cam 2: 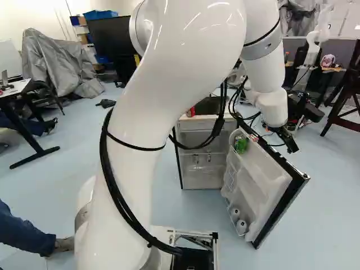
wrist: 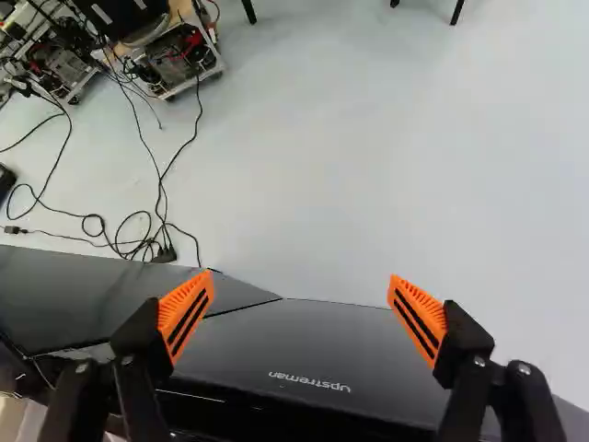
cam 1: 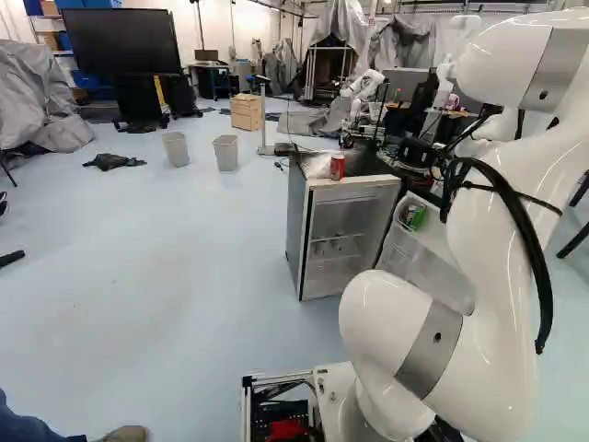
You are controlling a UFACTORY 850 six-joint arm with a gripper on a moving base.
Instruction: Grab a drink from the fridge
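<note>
In the right base view my gripper [cam 2: 289,140] hangs by the upper edge of the fridge door [cam 2: 273,188], which stands swung open. The wrist view has the gripper [wrist: 300,284] open, its orange pads wide apart, with the dark outer face of the door [wrist: 304,345] beneath and nothing held between them. The small fridge [cam 1: 345,230] shows its pale inside with shelves and a few small items. A green can [cam 2: 241,144] sits in the door's upper shelf. On the fridge top stands a red can [cam 1: 337,167]. Bottle-like white items [cam 2: 241,226] lie low in the door.
Cables [wrist: 161,226] lie on the floor beyond the door, near wheeled equipment [wrist: 175,60]. Two grey bins [cam 1: 225,152] stand left of the fridge in the left base view. Another robot [cam 1: 363,87] stands behind. A person's leg [cam 2: 28,230] is near the base.
</note>
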